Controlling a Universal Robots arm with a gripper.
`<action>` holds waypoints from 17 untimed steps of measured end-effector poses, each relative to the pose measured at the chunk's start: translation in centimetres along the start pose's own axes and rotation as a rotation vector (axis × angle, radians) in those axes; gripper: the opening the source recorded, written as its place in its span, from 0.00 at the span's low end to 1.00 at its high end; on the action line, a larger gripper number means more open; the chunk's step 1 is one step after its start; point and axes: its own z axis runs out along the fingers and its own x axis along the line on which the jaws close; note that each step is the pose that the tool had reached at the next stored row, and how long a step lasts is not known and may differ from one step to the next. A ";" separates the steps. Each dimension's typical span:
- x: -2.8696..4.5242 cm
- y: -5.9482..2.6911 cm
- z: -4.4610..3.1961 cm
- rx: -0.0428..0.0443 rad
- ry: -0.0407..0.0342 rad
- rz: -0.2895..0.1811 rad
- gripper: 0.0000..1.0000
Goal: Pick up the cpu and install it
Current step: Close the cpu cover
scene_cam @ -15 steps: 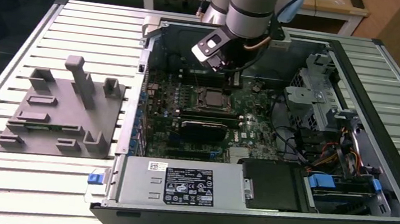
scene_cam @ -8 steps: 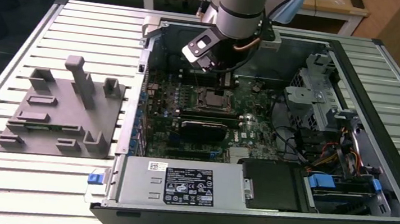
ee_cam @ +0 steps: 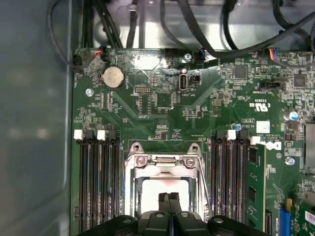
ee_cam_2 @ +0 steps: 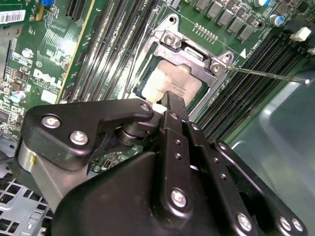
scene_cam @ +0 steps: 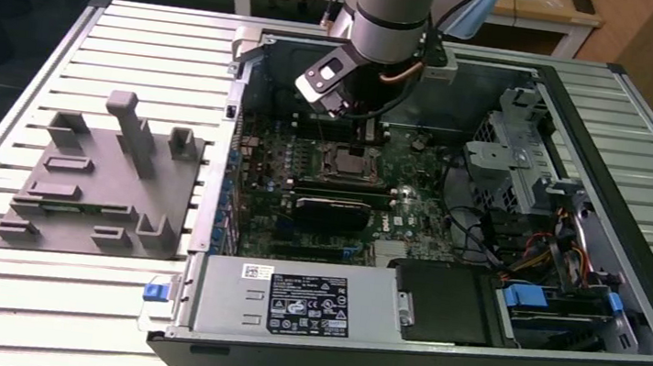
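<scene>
The cpu point(ee_cam_2: 167, 81), a pale silver-grey square, lies flat inside the metal socket frame point(ee_cam_2: 197, 51) on the green motherboard point(ee_cam_2: 49, 73). In the first wrist view the cpu point(ee_cam: 157, 194) fills the frame's opening point(ee_cam: 165, 160). My gripper point(ee_cam_2: 173, 98) hangs just over the chip's near edge, its two black fingers point(ee_cam: 165, 202) pressed together with nothing between them. The fingers hide part of the chip, and I cannot tell if the tips touch it. In the exterior view my gripper point(scene_cam: 362, 124) hovers above the socket point(scene_cam: 347, 160) inside the open computer case.
Memory slots point(ee_cam: 98, 182) flank the socket on both sides. A thin socket lever wire point(ee_cam_2: 268, 73) sticks out sideways. A grey fixture block point(scene_cam: 106, 176) sits on the slatted table at the exterior view's left. Drive cages and cables point(scene_cam: 534, 197) crowd the case's right side.
</scene>
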 end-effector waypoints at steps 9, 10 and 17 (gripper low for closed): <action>0.00 0.00 0.03 0.0010 0.0015 -0.162 0.11; 0.00 0.00 0.03 0.0011 0.0017 -0.180 0.11; 0.00 0.00 0.05 0.0018 0.0029 -0.308 0.11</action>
